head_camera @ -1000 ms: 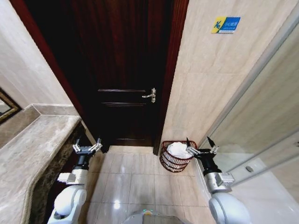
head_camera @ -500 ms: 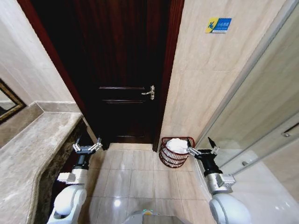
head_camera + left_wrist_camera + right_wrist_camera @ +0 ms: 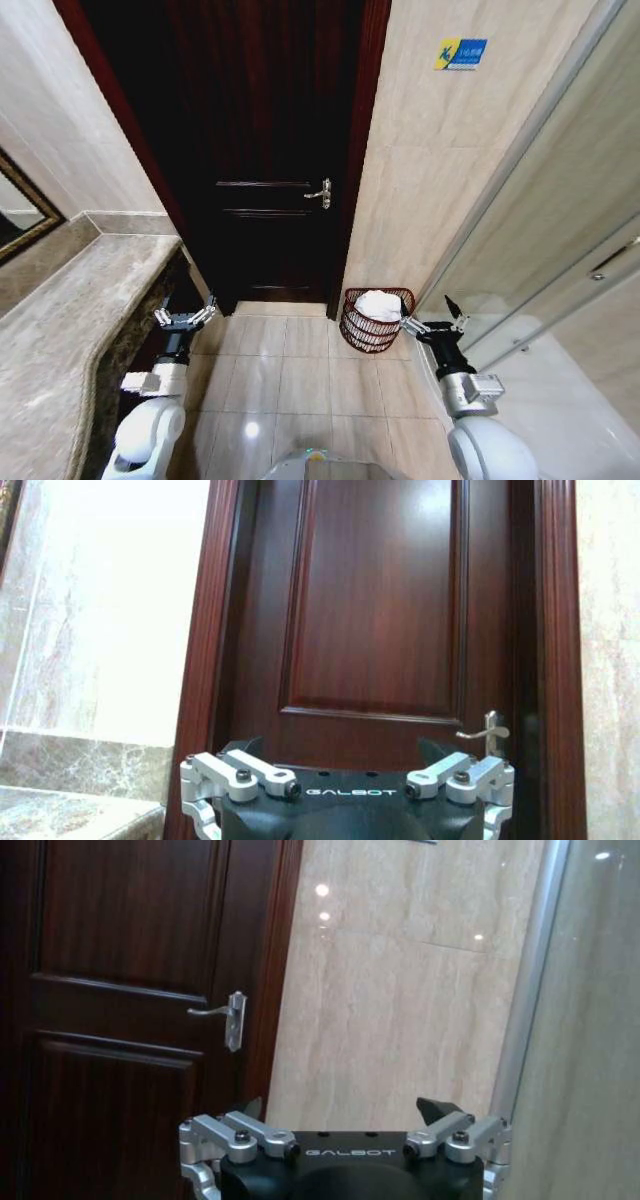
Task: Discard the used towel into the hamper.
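Narrow tiled bathroom: dark wooden door (image 3: 270, 150) ahead, marble counter (image 3: 70, 320) along my left, glass shower partition (image 3: 560, 260) along my right, beige floor tiles (image 3: 300, 370) between. The hamper (image 3: 375, 322) stands on the floor at the foot of the wall just right of the door frame, upright, mouth facing up, narrowing toward its base; its long axis runs vertical. The towel (image 3: 378, 305), white, sits bunched inside, heaped to about rim level and touching the far rim. My right gripper (image 3: 433, 322) is held well above and back from the hamper, fingers spread, nothing between them. My left gripper (image 3: 185, 318) is held low beside the counter edge, well apart from the hamper, fingers likewise spread and empty. Judging from this, the discard looks done. Risks from here: my right claw is well clear of the rim, but a careless swing down towards it could clip the light basket and tip it, spilling the towel. The heaped cloth could also slump over the rim if jolted. Glass partition close on my right limits elbow room.
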You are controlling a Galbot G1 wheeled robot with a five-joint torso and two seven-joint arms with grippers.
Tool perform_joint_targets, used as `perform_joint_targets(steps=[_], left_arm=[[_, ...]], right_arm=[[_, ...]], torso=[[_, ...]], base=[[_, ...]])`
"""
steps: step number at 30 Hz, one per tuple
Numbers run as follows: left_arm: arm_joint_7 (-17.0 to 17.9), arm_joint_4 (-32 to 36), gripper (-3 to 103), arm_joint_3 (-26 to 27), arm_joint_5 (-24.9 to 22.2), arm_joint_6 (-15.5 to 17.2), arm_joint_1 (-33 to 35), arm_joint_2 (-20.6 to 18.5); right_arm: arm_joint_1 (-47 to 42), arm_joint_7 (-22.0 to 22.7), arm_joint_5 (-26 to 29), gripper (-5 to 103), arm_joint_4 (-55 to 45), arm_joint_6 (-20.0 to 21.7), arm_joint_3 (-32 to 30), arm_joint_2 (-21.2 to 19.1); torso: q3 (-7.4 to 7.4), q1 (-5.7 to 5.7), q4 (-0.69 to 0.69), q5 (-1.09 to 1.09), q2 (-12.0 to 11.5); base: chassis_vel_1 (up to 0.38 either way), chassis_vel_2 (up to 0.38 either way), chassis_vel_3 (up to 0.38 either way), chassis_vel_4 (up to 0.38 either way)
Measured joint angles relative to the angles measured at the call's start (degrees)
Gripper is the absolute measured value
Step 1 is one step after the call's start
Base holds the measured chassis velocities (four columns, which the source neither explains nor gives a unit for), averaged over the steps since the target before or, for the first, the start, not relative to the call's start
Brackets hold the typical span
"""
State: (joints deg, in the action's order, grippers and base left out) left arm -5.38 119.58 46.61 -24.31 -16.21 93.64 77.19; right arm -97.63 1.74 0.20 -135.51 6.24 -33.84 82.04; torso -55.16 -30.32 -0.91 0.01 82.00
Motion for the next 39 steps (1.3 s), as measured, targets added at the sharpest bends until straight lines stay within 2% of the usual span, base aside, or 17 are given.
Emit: perform_joint_targets(steps=[19,25,39], left_arm=[[-0.7,0.5,100,0.0,0.8,-0.1,1.0,0.9],[1.4,1.9,100,-0.4,0.5,2.7,1.4,1.1],[2.4,2.8,100,0.0,0.4,4.3,1.4,0.6]], right_arm=[[-0.9,-0.1,-0.4,100,0.4,-0.9,0.8,-0.4],[-1.7,0.0,-1.3,100,0.4,-1.3,1.5,-0.2],[-2.4,0.1,-1.6,100,0.2,-1.9,1.8,0.1]], torso=[[0.00,0.00,0.01,-0.01,0.0],[0.00,0.01,-0.01,-0.01,0.0],[0.00,0.01,0.00,-0.01,0.0]], base=[[0.084,-0.073,-0.072,0.084],[0.067,-0.070,-0.070,0.051],[0.082,-0.075,-0.072,0.070]])
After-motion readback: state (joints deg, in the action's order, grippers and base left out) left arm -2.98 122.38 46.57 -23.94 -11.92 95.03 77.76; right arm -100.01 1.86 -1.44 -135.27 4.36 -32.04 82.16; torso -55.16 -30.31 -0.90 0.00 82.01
